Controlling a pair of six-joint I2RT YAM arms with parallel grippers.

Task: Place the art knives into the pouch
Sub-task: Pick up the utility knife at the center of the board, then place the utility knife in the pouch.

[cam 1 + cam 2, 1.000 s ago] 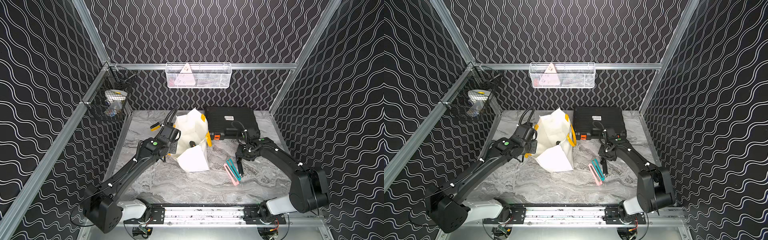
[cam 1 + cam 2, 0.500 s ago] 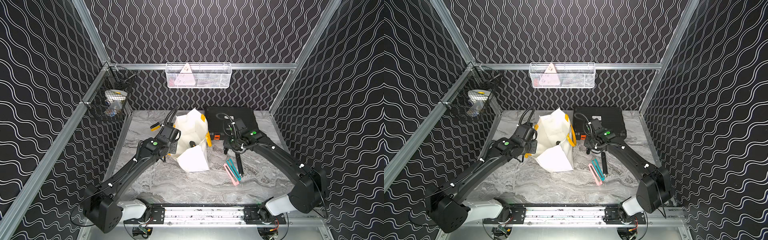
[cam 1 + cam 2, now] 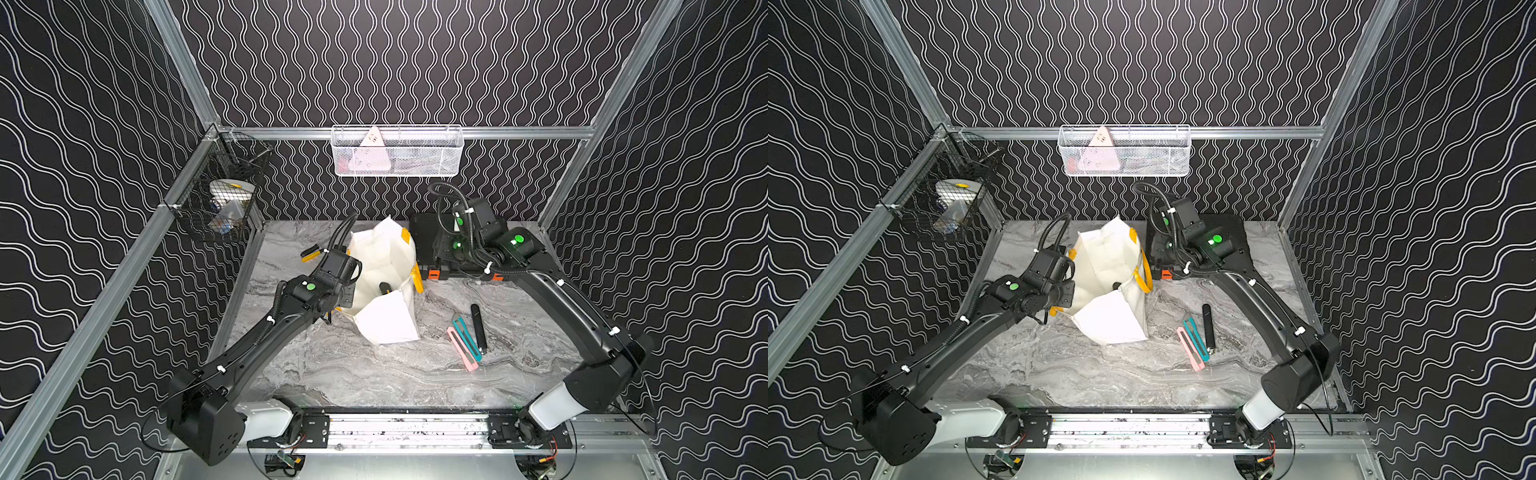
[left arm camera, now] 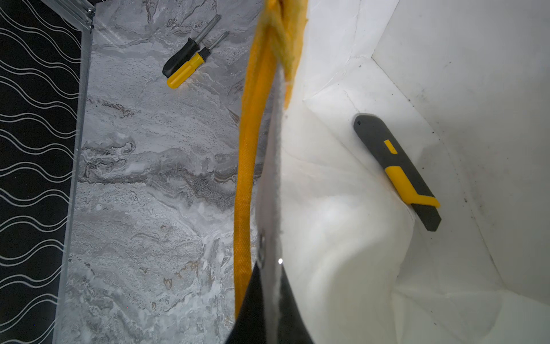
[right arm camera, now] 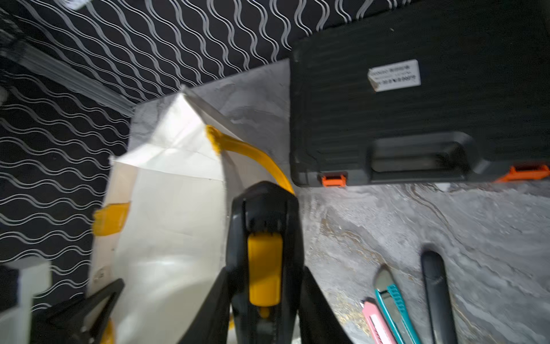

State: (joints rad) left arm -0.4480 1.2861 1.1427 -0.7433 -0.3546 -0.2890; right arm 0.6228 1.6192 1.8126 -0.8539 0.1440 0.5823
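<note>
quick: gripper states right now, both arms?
Left gripper: closed on the pouch rim, beside its yellow handle.
Right gripper: closed on a black-and-yellow art knife.

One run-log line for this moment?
left fingers: shut on pouch rim | right fingers: shut on art knife | another knife: inside pouch

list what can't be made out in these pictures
Right wrist view: label text on the black case blurred.
Right wrist view: art knife cut off by frame edge.
Top views: right gripper lost against that case.
Top views: black mesh basket contents too small behind mesh.
Top views: pouch floor hidden by its wall.
</note>
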